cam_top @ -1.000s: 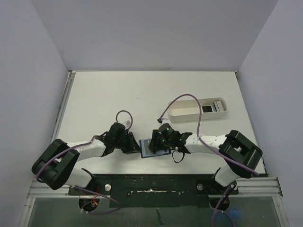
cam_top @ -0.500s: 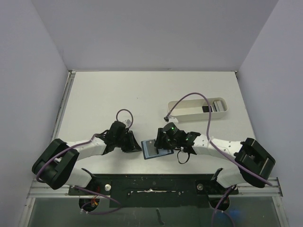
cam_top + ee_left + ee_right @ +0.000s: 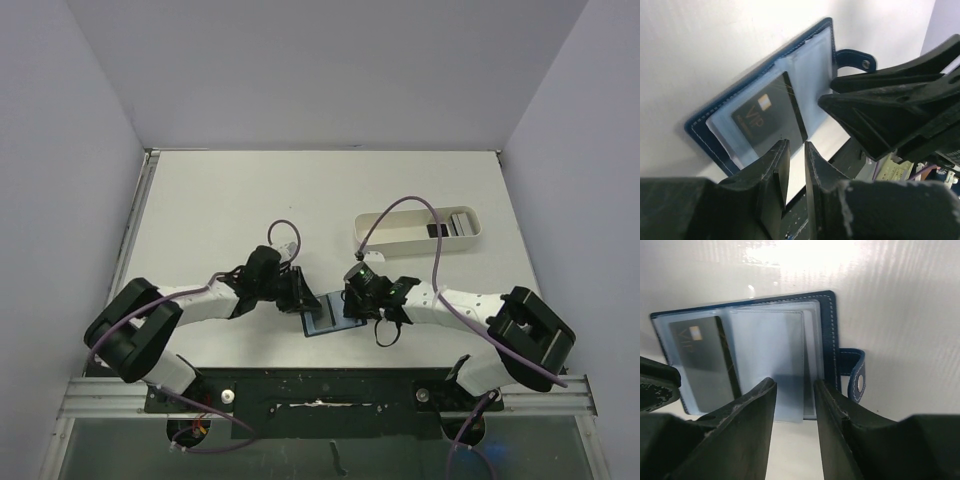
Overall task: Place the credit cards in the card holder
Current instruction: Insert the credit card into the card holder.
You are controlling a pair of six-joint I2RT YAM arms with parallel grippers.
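**One card seated, holder open: time to fetch the next**

The card holder [image 3: 322,320] lies open and flat, with your two grippers at either side of it. One black credit card [image 3: 767,120], marked VIP, sits inside a clear sleeve on the half away from the snap tab [image 3: 855,375].

Your left gripper [image 3: 792,165] hangs just off the card-side edge of the holder. Its jaws are drawn to a thin slit with nothing visible between them. Your right gripper [image 3: 792,405] hovers at the tab side, jaws a modest way apart. The free edge of an empty sleeve [image 3: 772,360] lies in line with the gap, and I can't tell whether it touches either finger.

This card looks fully in, so you're between insertions. Well beyond the holder's tab side, the white tray [image 3: 385,238] holds what looks like another dark card [image 3: 437,230]. The next move probably falls to your right arm. The card is thin and flat, so pinch it by an edge, then bring it back level with an empty sleeve's mouth. Let the left gripper pin the holder so it doesn't slide.
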